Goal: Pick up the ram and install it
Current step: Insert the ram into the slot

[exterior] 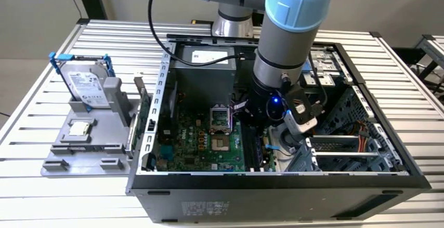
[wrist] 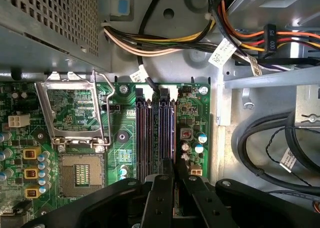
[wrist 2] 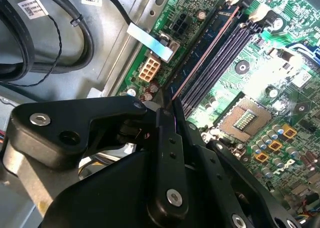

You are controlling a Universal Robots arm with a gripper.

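Black gripper hangs over the memory slots; the open processor socket lies at nine o'clock

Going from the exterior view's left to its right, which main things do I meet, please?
Hard drive in a blue frame → grey holder tray → green motherboard inside the open computer case → robot arm reaching down into the case → metal drive cage.

ram: in its slot, mostly in view, the end effector fingers at one end
arm: cut off at picture's upper edge
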